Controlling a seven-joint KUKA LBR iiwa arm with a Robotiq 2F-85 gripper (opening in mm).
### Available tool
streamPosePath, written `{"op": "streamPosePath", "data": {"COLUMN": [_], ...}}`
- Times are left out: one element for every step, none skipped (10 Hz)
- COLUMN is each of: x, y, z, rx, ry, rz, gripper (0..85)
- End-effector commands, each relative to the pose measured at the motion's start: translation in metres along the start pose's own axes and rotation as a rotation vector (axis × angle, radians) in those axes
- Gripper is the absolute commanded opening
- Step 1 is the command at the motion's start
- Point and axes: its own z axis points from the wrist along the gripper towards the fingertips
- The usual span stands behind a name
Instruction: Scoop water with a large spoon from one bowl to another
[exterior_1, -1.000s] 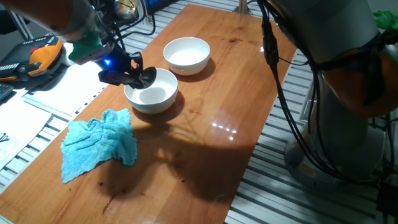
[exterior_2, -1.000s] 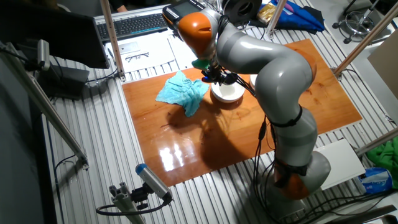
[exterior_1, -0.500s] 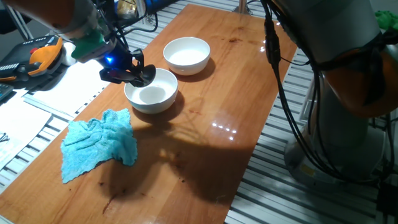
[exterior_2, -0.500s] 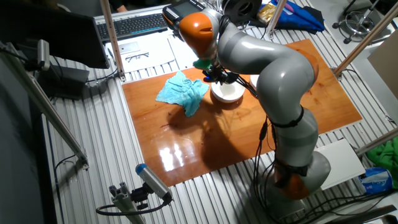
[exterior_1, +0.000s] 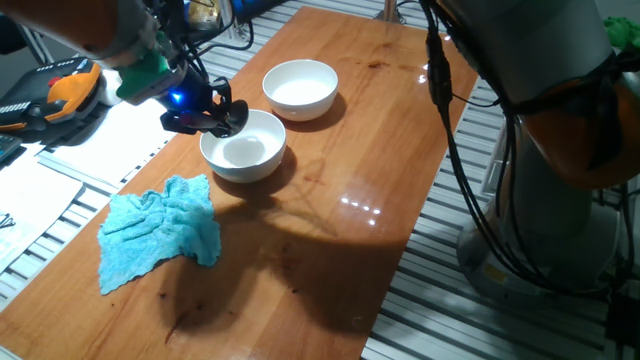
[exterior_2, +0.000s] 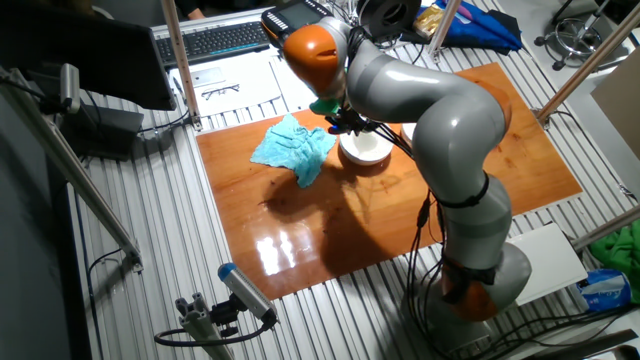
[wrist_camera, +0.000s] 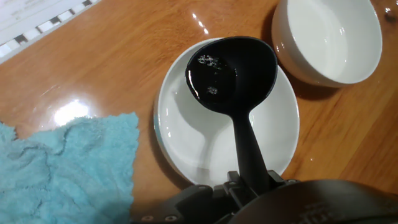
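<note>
My claw (exterior_1: 205, 118): it pinches the handle of the large spoon (wrist_camera: 231, 68); in the hand view the handle runs straight into my fingers at the bottom edge.
Large spoon: black, with the cup tilted to one side and facing up, held over the far rim of the near bowl (wrist_camera: 186, 140). Whether the cup touches the rim I cannot tell.
Water: some lies in the cup of the spoon, seen as small bright glints (wrist_camera: 211, 74) on the black. In the bowls it is not visible to me against the white.
Near bowl: white, it stands on the bench (exterior_1: 330, 220) just under my claw, in one fixed view at (exterior_1: 243, 146).
Far bowl (exterior_1: 299, 88): white, it stands just beside the near bowl, on the far right of it; in the hand view it is at the upper right (wrist_camera: 329, 37).
Cloth (exterior_1: 160, 232): light blue and crumpled, it lies on the bench near the left of the near bowl, apart from it.
Arm (exterior_2: 420, 110): grey with orange joints, it reaches over the bench from the right side.
</note>
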Motion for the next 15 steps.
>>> {"op": "streamPosePath", "data": {"x": [-0.0002,-0.0004,-0.0007,-0.0007,-0.0009,-0.0011,-0.0015,-0.0019,-0.0028,-0.0040,-0.0055,-0.0064,-0.0067,-0.0066,-0.0060], "y": [-0.0002,-0.0002,-0.0004,-0.0003,-0.0004,-0.0006,-0.0007,-0.0008,-0.0011,-0.0016,-0.0023,-0.0026,-0.0028,-0.0029,-0.0027], "z": [0.0001,0.0003,0.0004,0.0003,0.0005,0.0006,0.0011,0.0016,0.0023,0.0035,0.0050,0.0060,0.0061,0.0058,0.0051], "rx": [-0.008,-0.024,-0.042,-0.055,-0.051,-0.049,-0.037,-0.030,-0.021,-0.008,0.000,0.011,0.015,0.013,0.007], "ry": [-0.006,-0.007,-0.007,-0.005,-0.014,-0.012,-0.011,-0.009,-0.008,-0.015,-0.021,-0.032,-0.039,-0.037,-0.031], "rz": [-0.015,-0.027,-0.044,-0.058,-0.087,-0.102,-0.111,-0.112,-0.111,-0.122,-0.135,-0.147,-0.150,-0.148,-0.146], "gripper": [0.0,0.0,0.0,0.0,0.0,0.0,0.0,0.0,0.0,0.0,0.0,0.0,0.0,0.0,0.0]}}
